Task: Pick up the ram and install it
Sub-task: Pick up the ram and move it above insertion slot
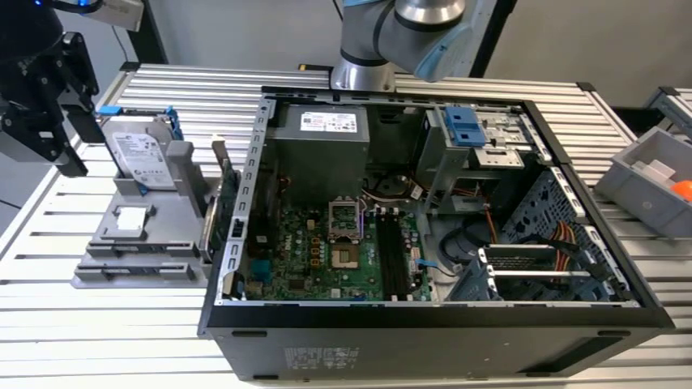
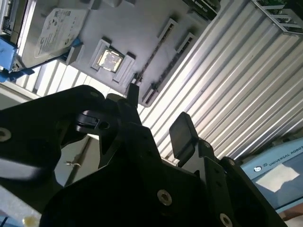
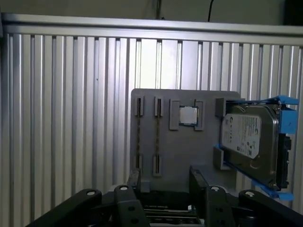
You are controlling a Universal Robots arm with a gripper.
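Two thin dark ram sticks (image 3: 138, 137) stand on edge, side by side, in slots of a grey holder (image 3: 184, 146); the second wrist view shows one ram stick (image 2: 156, 47) edge-on. My gripper (image 3: 165, 187) is open, and its two black fingers are apart with nothing between them. It hovers short of the holder, above the sticks' end of it. In the exterior view the gripper (image 1: 67, 150) hangs at the far left, above and left of the holder (image 1: 162, 271). In the second wrist view the gripper (image 2: 158, 116) frames the holder's edge.
On the same holder sit a silver hard drive (image 1: 146, 158) in blue rails and a square processor chip (image 3: 188, 115). An open computer case (image 1: 433, 316) with its motherboard (image 1: 324, 251) lies to the exterior view's right. A green card (image 1: 216, 203) stands beside the case. A grey bin (image 1: 649, 174) is far right.
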